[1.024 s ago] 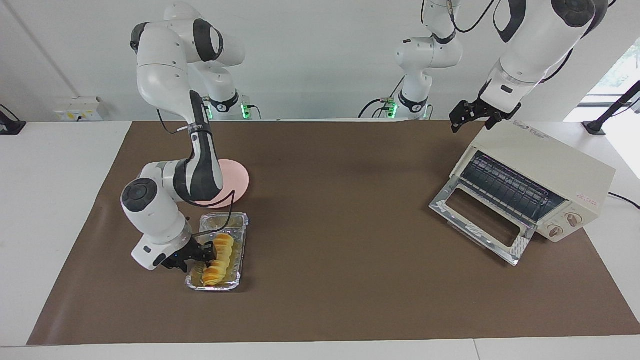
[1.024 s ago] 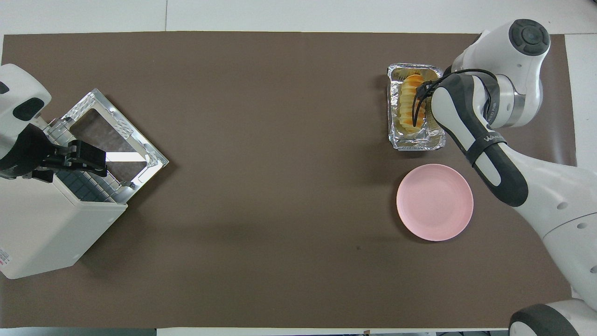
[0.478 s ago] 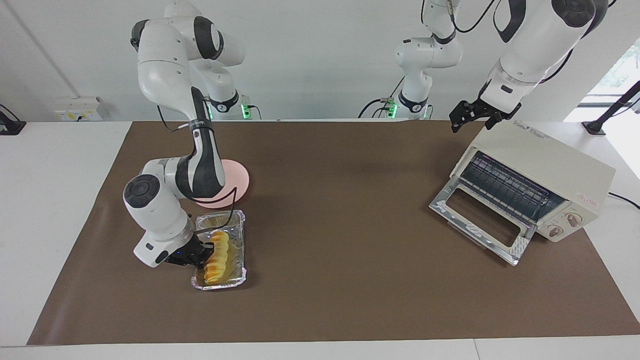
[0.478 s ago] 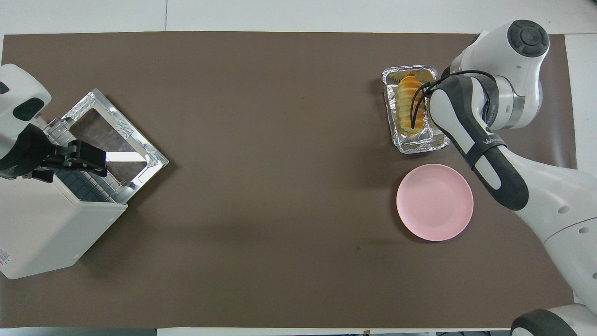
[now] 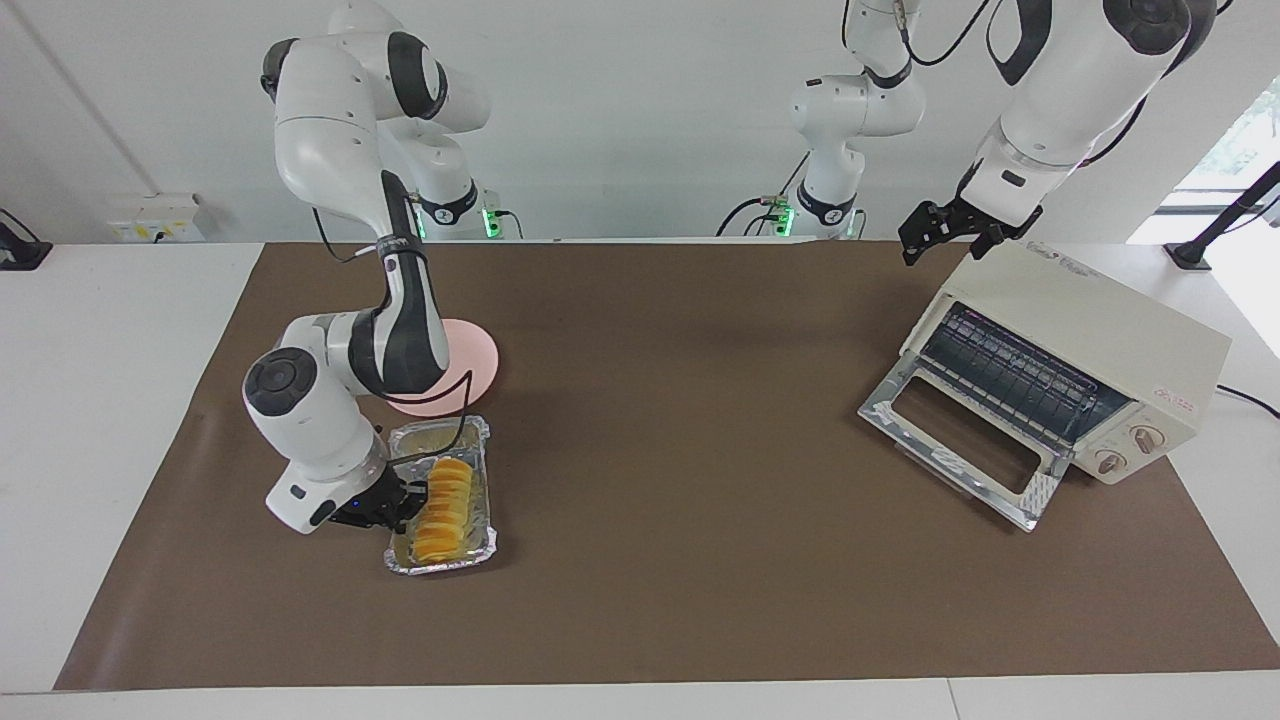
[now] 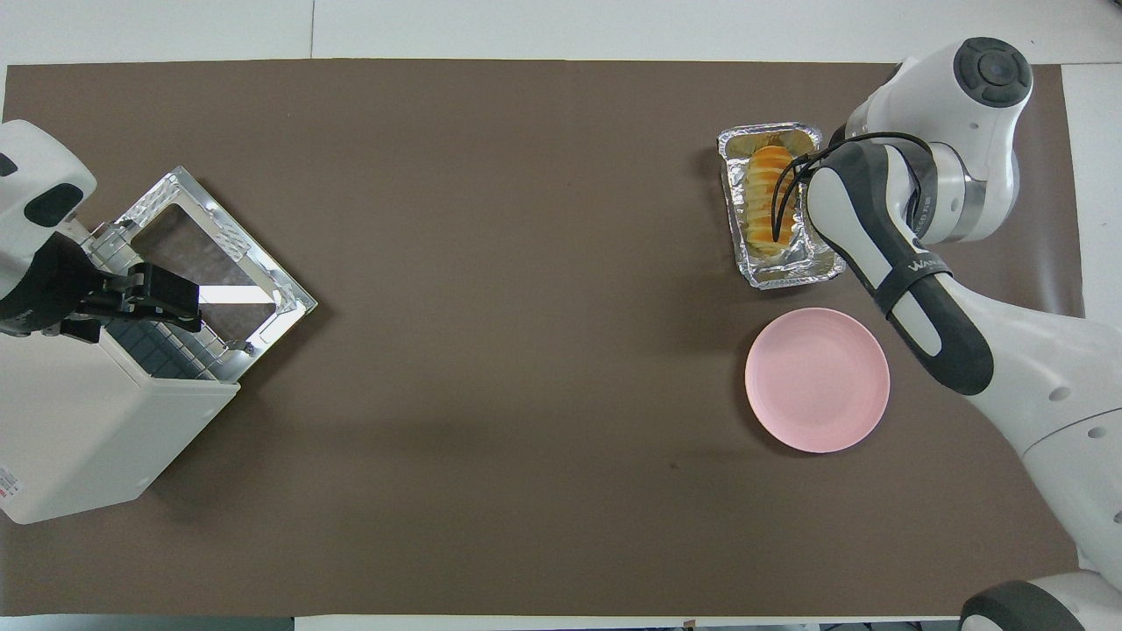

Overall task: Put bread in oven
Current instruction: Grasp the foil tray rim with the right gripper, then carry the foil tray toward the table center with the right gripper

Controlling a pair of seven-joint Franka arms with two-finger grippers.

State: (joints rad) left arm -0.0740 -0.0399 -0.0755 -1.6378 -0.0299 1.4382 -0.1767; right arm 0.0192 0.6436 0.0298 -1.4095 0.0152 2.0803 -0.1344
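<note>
The right hand [image 5: 412, 497] is clamped shut on the rim of the bread's foil tray [image 5: 478, 545] near the counter's [image 5: 640, 600] right-arm end, beside a pink plate [image 5: 475, 355]. The left hand [image 5: 925, 235] waits wide open above the oven [image 5: 1090, 330], door [image 5: 955, 435] down.

White lettering runs along the dark forearm band of the right arm [image 6: 916, 267]; it seems to begin "WA", the rest unreadable. Small red print sits at the oven [image 5: 1075, 350] front's 2 o'clock corner above the knobs, and fainter print on its top, neither legible.
</note>
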